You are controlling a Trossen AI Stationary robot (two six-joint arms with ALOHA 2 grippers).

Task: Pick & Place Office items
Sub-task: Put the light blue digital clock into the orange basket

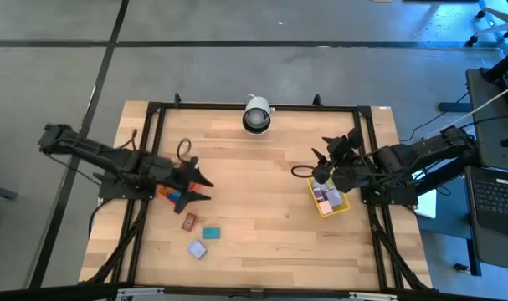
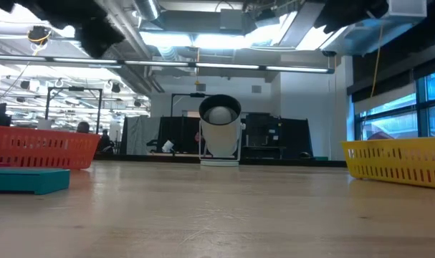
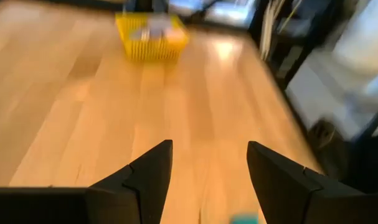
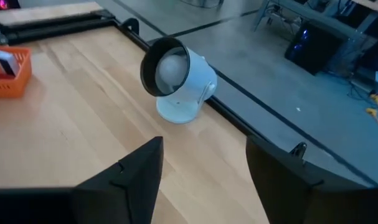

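Overhead, the left gripper point(image 1: 205, 186) hovers over the wooden surface point(image 1: 262, 217) beside the orange tray point(image 1: 168, 194), its fingers point(image 3: 152, 177) spread with nothing between them. Three loose office items lie just past those fingers, toward the surface's near edge: a red block point(image 1: 189, 221), a teal block point(image 1: 211, 232) and a lavender block point(image 1: 196, 249), none touching the gripper. Across the surface, the right gripper point(image 1: 319, 158) sits at the yellow tray point(image 1: 342, 206), which holds several more items; its fingers point(image 4: 142, 171) are also parted and empty, pointed at the white lamp point(image 4: 176, 78) at the far edge.
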